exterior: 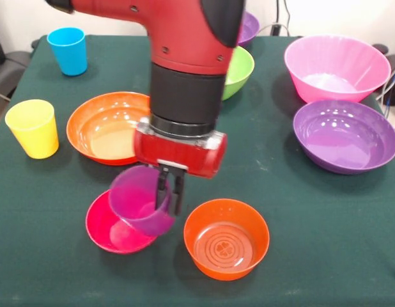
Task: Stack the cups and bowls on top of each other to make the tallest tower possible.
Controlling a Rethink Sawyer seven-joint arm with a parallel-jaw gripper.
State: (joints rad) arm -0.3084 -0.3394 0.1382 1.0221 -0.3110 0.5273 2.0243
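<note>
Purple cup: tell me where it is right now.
In the front view, the purple cup is tilted in the end effector, low and left of centre, over the small red bowl, left of the small orange bowl.

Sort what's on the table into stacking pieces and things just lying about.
For stacking: purple cup held at its rim by the gripper, tilted over the red bowl; blue cup; yellow cup; two orange bowls; green bowl; pink bowl; two purple bowls.

Lying about: cables at the table's edge.
</note>
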